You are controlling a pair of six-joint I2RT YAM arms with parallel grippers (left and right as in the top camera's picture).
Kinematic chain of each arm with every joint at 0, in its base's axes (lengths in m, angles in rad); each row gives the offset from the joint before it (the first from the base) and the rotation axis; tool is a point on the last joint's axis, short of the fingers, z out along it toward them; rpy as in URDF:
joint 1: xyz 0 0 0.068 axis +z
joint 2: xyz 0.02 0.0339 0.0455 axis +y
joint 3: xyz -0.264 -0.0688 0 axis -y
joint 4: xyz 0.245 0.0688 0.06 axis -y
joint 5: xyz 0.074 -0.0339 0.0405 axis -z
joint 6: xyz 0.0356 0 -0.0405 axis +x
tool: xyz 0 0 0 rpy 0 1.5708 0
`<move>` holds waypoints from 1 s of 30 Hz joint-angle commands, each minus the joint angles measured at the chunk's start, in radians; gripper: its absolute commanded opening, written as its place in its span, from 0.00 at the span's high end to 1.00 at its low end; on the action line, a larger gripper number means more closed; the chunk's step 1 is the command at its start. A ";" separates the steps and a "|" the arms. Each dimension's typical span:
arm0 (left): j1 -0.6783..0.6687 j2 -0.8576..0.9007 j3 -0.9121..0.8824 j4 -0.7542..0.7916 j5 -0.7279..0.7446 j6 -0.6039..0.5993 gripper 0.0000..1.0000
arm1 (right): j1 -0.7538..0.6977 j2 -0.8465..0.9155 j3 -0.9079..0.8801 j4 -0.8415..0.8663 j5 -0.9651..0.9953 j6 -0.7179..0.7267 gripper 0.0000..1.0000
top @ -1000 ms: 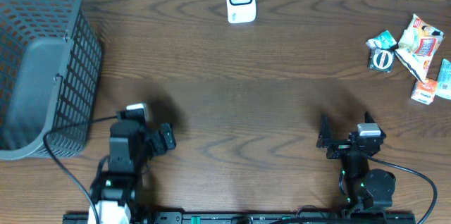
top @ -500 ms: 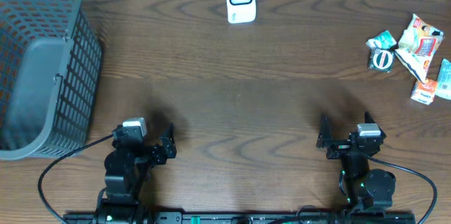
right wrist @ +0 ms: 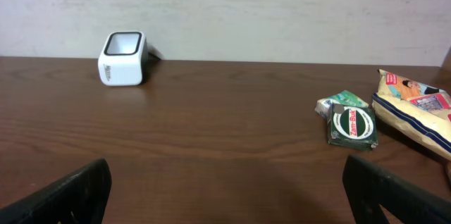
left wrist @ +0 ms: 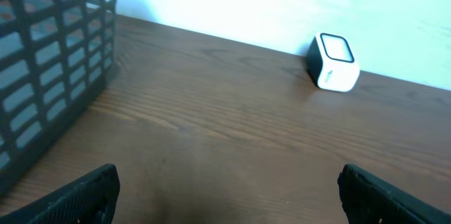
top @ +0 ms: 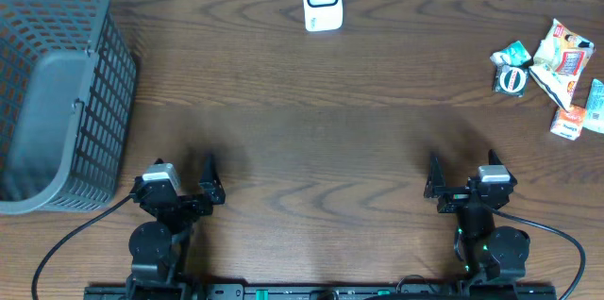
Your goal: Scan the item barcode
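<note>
The white barcode scanner (top: 321,0) stands at the table's far edge, middle; it also shows in the left wrist view (left wrist: 334,63) and the right wrist view (right wrist: 122,58). The items lie in a cluster at the far right: a dark square packet (top: 511,81) (right wrist: 353,125), a green packet (top: 514,53) and a snack bag (top: 562,55) (right wrist: 416,108). My left gripper (top: 184,175) (left wrist: 227,192) is open and empty near the front left. My right gripper (top: 462,175) (right wrist: 229,192) is open and empty near the front right, well short of the items.
A tall grey mesh basket (top: 57,83) (left wrist: 49,62) fills the left end of the table. Two small cartons, orange-white (top: 566,123) and blue-white (top: 595,104), lie by the right edge. A pale wall rises behind the scanner.
My left arm has risen and swung from pointing right to facing straight ahead. The right arm and the items have not moved.
</note>
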 commanded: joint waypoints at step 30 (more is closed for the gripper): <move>0.069 -0.010 -0.071 0.090 0.086 0.195 0.03 | 0.008 -0.005 -0.001 -0.005 0.003 -0.012 0.01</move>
